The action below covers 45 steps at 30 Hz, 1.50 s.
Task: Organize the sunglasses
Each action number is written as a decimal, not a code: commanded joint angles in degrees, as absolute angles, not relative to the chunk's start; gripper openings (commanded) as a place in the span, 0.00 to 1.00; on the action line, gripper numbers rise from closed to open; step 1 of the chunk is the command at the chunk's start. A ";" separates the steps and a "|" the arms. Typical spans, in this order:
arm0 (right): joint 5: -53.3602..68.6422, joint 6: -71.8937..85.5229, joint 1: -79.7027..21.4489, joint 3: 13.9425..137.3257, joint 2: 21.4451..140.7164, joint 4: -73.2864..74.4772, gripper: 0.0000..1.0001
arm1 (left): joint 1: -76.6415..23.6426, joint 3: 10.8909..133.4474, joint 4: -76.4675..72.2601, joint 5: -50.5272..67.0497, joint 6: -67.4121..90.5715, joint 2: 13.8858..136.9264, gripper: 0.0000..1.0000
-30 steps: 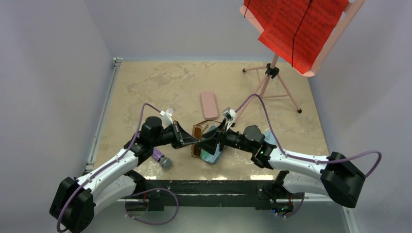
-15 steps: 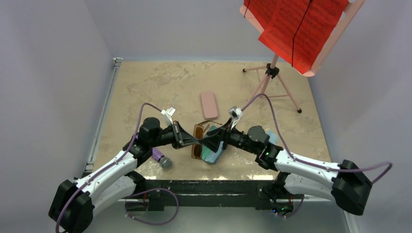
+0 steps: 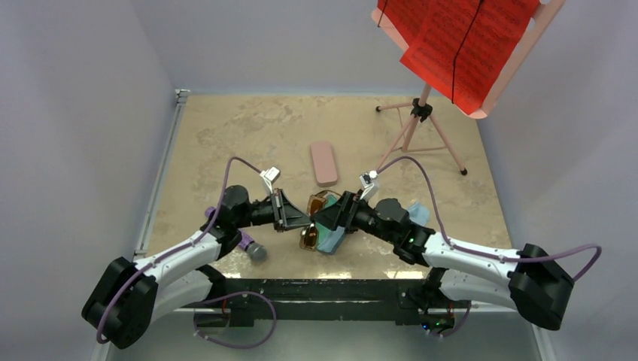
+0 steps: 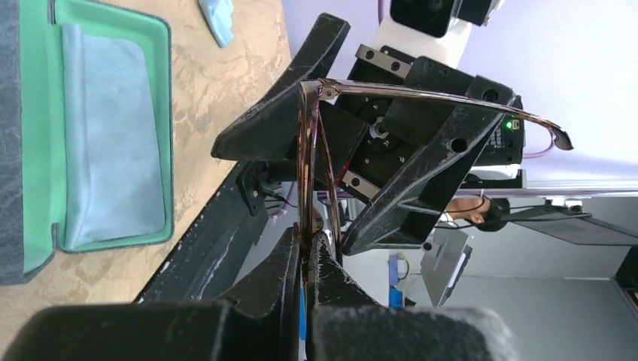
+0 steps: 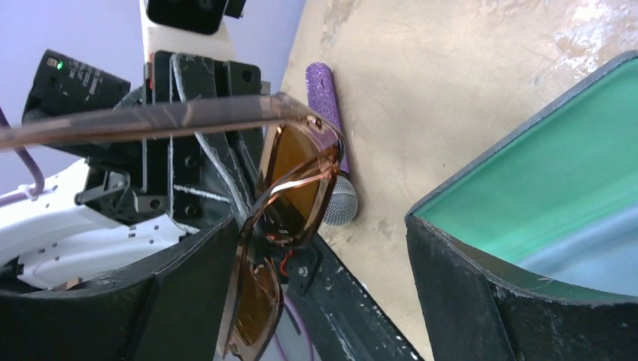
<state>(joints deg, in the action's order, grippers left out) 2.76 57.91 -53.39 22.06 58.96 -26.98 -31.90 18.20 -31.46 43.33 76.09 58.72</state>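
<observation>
The dark brown sunglasses (image 3: 316, 204) hang in the air between my two grippers, just above an open case (image 3: 329, 241) with a green lining and a light blue cloth. My left gripper (image 3: 299, 219) is shut on the frame's rim (image 4: 307, 162); one temple arm (image 4: 451, 98) sticks out unfolded. My right gripper (image 3: 323, 218) is open, its fingers (image 5: 188, 301) on either side of the amber lenses (image 5: 290, 169), the left finger close beside them. The pink-purple pair is out of view.
A pink case (image 3: 324, 162) lies shut at mid-table. A purple microphone (image 3: 250, 246) lies by the left arm, near the front edge. A light blue cloth (image 3: 418, 213) lies under the right arm. A music stand (image 3: 421, 113) with red sheets stands back right.
Both grippers are still close together above the open case. The sunglasses are still held up between them. The right gripper now has its fingers on either side of the lenses.
</observation>
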 commanded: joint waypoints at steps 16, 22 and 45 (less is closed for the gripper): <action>-20.16 58.33 -53.64 27.82 38.92 4.64 0.84 | -32.25 20.87 -24.22 44.75 69.09 53.18 0.00; -32.03 53.62 -53.62 31.08 33.85 8.54 0.84 | -32.26 26.16 -14.78 45.84 61.86 54.82 0.00; -8.33 44.34 -54.58 34.66 52.43 -11.54 0.82 | -32.25 33.24 -13.75 46.42 63.41 63.31 0.00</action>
